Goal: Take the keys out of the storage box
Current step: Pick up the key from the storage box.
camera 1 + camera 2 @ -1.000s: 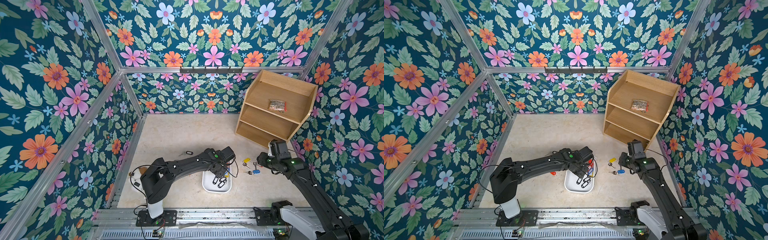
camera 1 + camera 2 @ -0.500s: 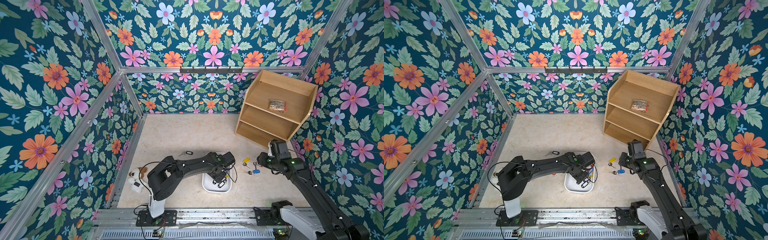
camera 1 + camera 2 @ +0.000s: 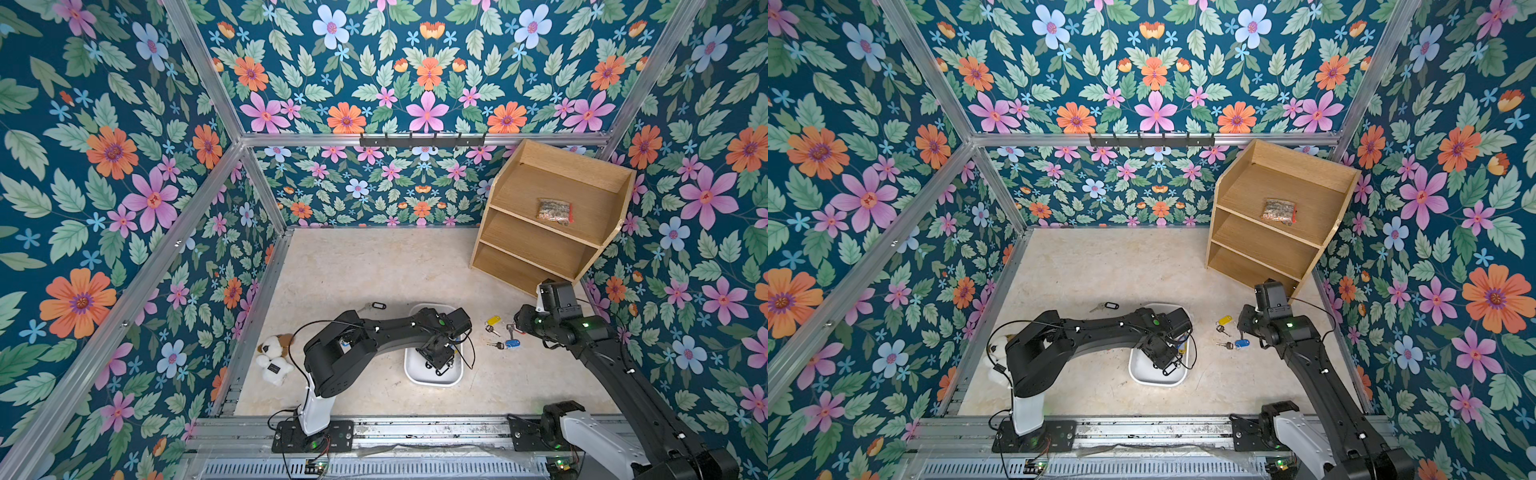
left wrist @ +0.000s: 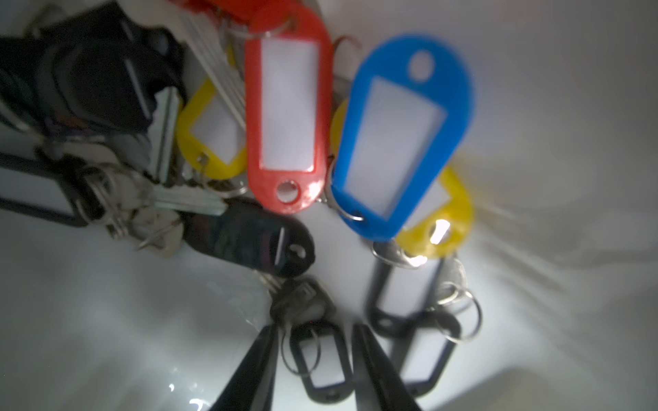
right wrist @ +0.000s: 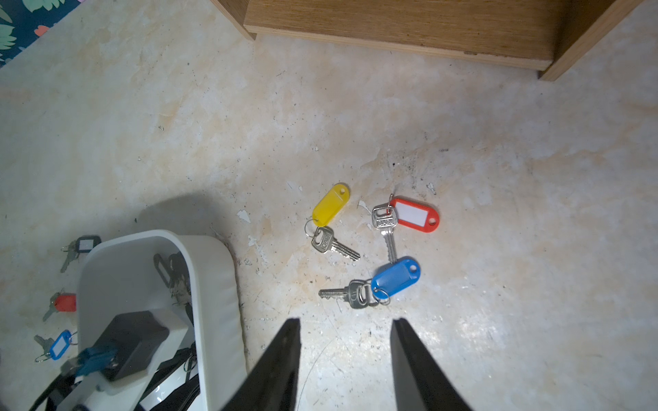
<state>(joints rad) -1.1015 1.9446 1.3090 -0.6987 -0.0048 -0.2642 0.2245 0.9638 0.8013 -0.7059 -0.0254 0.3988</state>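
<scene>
The left pincer reaches down into the white storage box, which sits at the near middle of the tabletop, between the two arms. In the left wrist view its black fingers stand narrow on either side of a black-tagged key lying on the box floor. Whether they pinch it cannot be told. Past that key, more keys lie heaped in the box, their red, blue, yellow and black tags tangled together.

The right pincer hovers over the tabletop just right of the box, jaws wide and empty. Three keys lie close together on the bare surface by it, apart from the box wall: a yellow-tagged key, a red-tagged key and a blue-tagged key.

On the left side of the box, the right wrist view shows three more out on the tabletop: a second black-tagged key, a second red-tagged key and a second blue-tagged key. Of these, only the black one shows in both top views, just beyond the box's far left corner.

A wooden shelf unit stands at the far right with a clear bag on its top shelf. A plush dog lies at the near left, beside the wall.
</scene>
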